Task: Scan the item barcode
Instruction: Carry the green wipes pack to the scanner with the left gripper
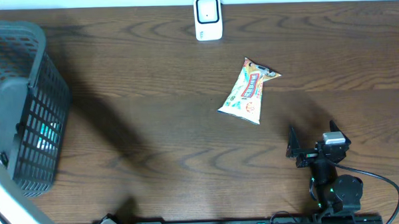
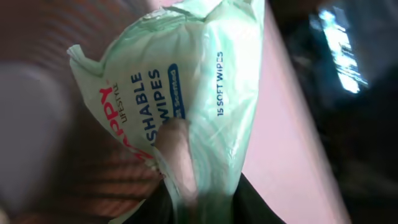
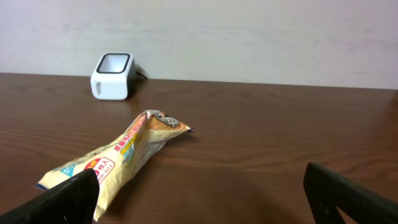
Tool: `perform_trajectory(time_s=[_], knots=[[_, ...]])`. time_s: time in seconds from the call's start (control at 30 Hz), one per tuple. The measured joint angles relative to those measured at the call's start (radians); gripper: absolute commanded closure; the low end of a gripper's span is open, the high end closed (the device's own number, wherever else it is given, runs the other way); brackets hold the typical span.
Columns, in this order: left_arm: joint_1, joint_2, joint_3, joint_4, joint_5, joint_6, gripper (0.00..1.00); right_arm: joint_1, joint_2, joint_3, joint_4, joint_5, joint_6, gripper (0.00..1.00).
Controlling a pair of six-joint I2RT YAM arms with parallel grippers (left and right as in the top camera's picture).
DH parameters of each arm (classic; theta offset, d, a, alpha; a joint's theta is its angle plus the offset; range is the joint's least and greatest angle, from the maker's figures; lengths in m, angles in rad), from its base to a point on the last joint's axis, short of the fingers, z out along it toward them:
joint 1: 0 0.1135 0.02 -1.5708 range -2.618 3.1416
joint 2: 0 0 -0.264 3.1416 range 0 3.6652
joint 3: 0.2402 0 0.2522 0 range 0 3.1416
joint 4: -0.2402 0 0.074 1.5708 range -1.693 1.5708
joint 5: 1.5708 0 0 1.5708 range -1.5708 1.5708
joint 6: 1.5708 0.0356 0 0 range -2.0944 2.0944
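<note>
A pale green pack of flushable wipes (image 2: 186, 93) fills the left wrist view, and my left gripper (image 2: 202, 202) is shut on its lower end, with the dark jaws pinching the film from both sides. In the overhead view this gripper is out of the picture, past the left edge. The white barcode scanner (image 1: 208, 18) (image 3: 112, 76) stands at the table's far edge. My right gripper (image 1: 314, 144) (image 3: 205, 205) rests open near the front right, holding nothing.
A yellow snack bag (image 1: 249, 91) (image 3: 118, 158) lies on the brown table between the scanner and the right gripper, its near end close to the right gripper's left finger (image 3: 62, 199). The dark mesh basket sits at the left edge with other items inside.
</note>
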Motion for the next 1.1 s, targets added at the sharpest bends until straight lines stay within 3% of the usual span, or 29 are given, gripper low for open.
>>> perform_trajectory(time_s=[0.33,0.77,0.97,1.1], knots=[[-0.431,0.014,0.0,0.018,0.063,-0.066,0.8,0.0,0.0,0.0,0.0,0.0,0.0,0.01],[-1.011,0.248,0.0,0.018,-0.206,0.259,0.8,0.0,0.0,0.0,0.0,0.0,0.0,0.01],[-1.145,0.424,0.0,0.019,-0.304,0.393,0.79,0.0,0.0,0.0,0.0,0.0,0.0,0.01],[-1.198,0.534,0.0,0.019,-0.364,0.436,0.71,0.0,0.0,0.0,0.0,0.0,0.0,0.01]])
